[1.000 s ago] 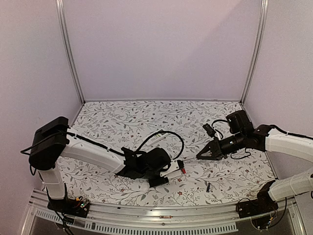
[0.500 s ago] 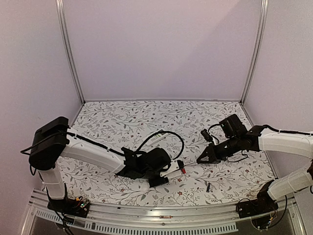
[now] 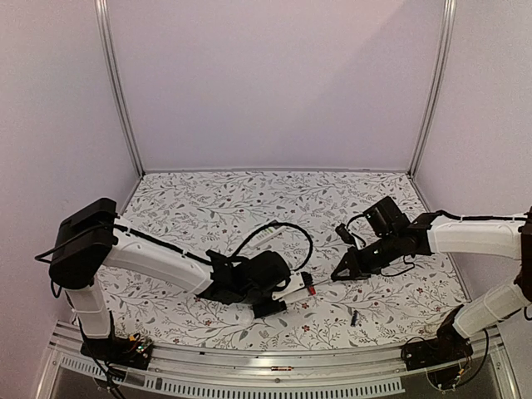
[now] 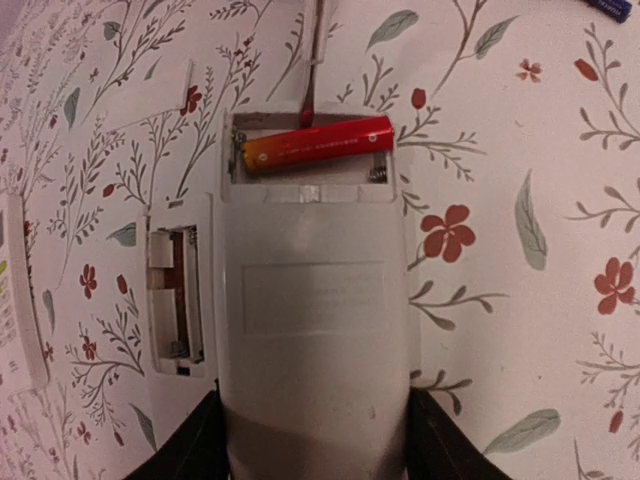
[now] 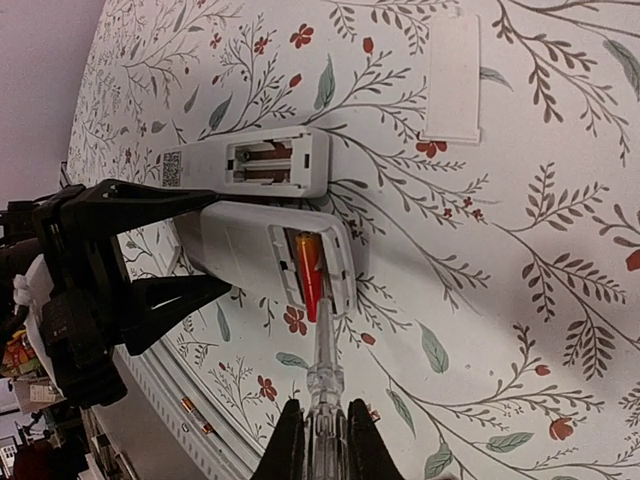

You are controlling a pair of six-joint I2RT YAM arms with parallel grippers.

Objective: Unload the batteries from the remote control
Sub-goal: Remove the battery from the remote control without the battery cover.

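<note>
The left gripper (image 4: 312,445) clamps the remote (image 4: 312,300) steady — the right gripper (image 5: 325,445) pinches a stick (image 5: 325,385) whose tip seemingly touches the battery (image 4: 315,143), for prying.

Left arm (image 3: 158,262) stretches low toward centre, left fingers (image 4: 190,455) clamped on the remote (image 4: 312,300); right arm (image 3: 474,237) reaches inward, tilted down, right fingers (image 5: 288,450) pinching a thin stick (image 5: 325,385).

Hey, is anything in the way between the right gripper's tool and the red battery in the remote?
Nothing visible. The remote held by the left gripper has its compartment open, the red-orange battery lies exposed, and the thin tool in the right gripper has its tip at the compartment's edge beside it.
</note>
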